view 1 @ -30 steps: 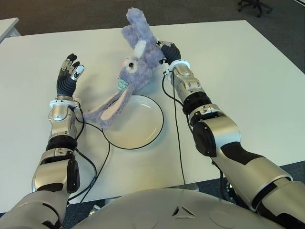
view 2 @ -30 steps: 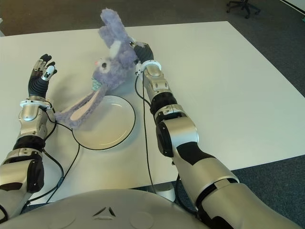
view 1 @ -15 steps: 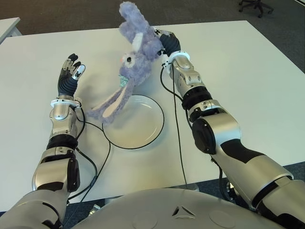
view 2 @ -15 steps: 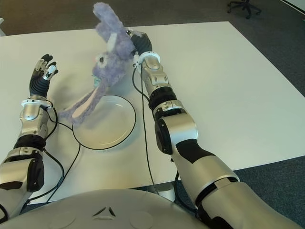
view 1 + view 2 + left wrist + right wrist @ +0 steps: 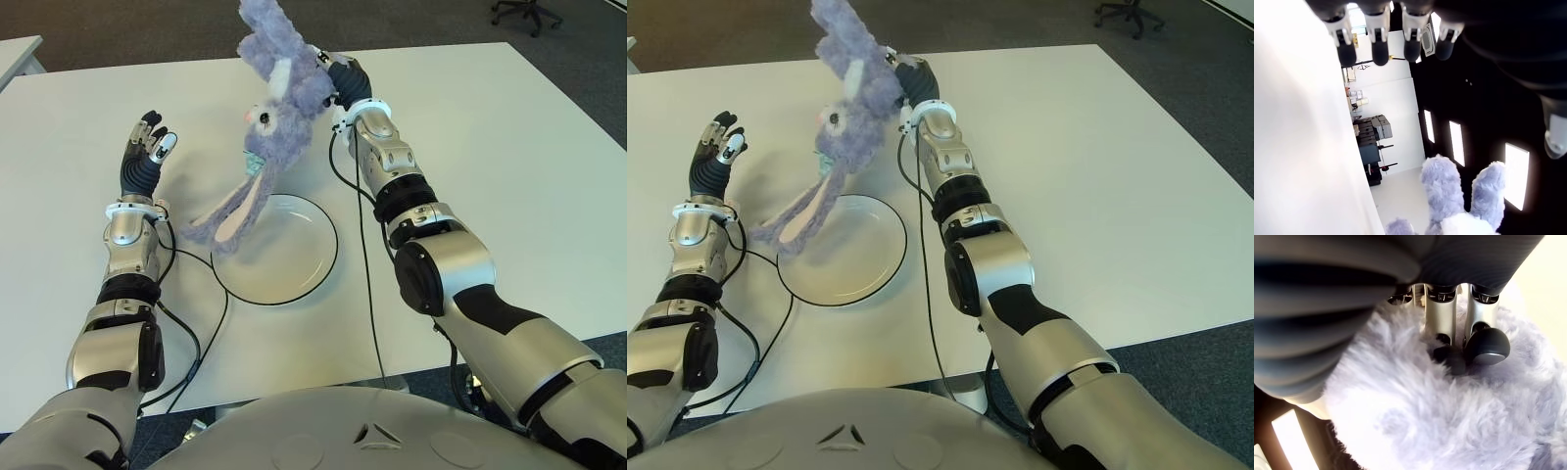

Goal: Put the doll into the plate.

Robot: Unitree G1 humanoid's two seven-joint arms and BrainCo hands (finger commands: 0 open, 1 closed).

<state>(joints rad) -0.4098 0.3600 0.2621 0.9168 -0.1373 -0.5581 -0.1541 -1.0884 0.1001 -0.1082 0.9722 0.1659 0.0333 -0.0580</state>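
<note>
A fluffy purple rabbit doll (image 5: 275, 103) hangs head down in the air, held up by its body in my right hand (image 5: 338, 83), whose fingers (image 5: 1484, 340) are pressed into the fur. Its long ears (image 5: 227, 211) dangle over the left rim of the white plate (image 5: 294, 264), which lies on the table below and slightly right of the doll. My left hand (image 5: 143, 157) stands upright to the left of the doll with its fingers (image 5: 1379, 45) spread and nothing in them.
The white table (image 5: 490, 147) stretches wide to the right and behind the plate. Black cables (image 5: 364, 255) run along both arms across the table. An office chair base (image 5: 524, 12) stands on the floor beyond the far right corner.
My right hand has lifted the doll higher and a little to the left; the ears have risen off the plate's left side. The left hand has stayed put.
</note>
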